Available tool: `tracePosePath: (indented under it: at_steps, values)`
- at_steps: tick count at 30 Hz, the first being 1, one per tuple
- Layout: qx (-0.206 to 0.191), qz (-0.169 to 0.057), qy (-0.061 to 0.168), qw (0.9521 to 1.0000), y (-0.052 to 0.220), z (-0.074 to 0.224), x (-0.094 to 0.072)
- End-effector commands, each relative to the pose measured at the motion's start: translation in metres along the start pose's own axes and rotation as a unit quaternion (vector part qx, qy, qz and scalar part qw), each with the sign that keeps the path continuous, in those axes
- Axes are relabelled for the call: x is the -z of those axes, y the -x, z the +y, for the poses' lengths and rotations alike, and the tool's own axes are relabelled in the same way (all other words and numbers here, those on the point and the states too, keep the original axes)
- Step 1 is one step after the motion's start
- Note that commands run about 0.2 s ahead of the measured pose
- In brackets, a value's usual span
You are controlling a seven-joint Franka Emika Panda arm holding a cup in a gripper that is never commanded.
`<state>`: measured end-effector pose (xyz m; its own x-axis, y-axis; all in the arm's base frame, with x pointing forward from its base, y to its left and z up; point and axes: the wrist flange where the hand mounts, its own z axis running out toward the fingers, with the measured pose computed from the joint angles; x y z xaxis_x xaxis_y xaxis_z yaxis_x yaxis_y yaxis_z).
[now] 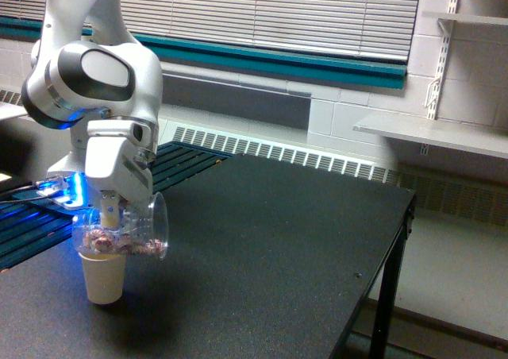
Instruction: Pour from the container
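The container (131,230) is a clear plastic cup lying almost on its side, mouth toward the exterior view's right, with small pinkish-brown pieces resting along its lower wall. My gripper (107,214) is shut on it from above, at the end of the white arm. Directly below stands a cream-white paper cup (103,276) on the black table (270,240); the container's lower wall hangs just over the paper cup's rim. I cannot tell whether any pieces are falling.
The table's right edge and a leg (385,295) are on the exterior view's right. A dark slatted rack (178,162) with blue-lit equipment (63,191) lies behind the arm. A radiator grille and wall shelves run along the back wall.
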<state>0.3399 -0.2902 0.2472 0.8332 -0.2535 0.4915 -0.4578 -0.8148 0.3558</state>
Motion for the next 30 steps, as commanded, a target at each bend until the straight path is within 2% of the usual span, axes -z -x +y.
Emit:
tracePosePath:
  at_steps: [1, 12, 18, 22, 30]
  values:
    - [-0.059, 0.002, 0.005, 0.9982, 0.010, 0.022, 0.004]
    - [-0.089, 0.002, 0.014, 0.9959, 0.036, 0.046, 0.006]
    - [-0.080, 0.004, 0.015, 0.9967, 0.046, 0.052, 0.007]
    - [-0.061, 0.008, 0.013, 0.9980, 0.050, 0.052, 0.008]
    - [-0.047, 0.018, 0.006, 0.9987, 0.048, 0.045, 0.013]
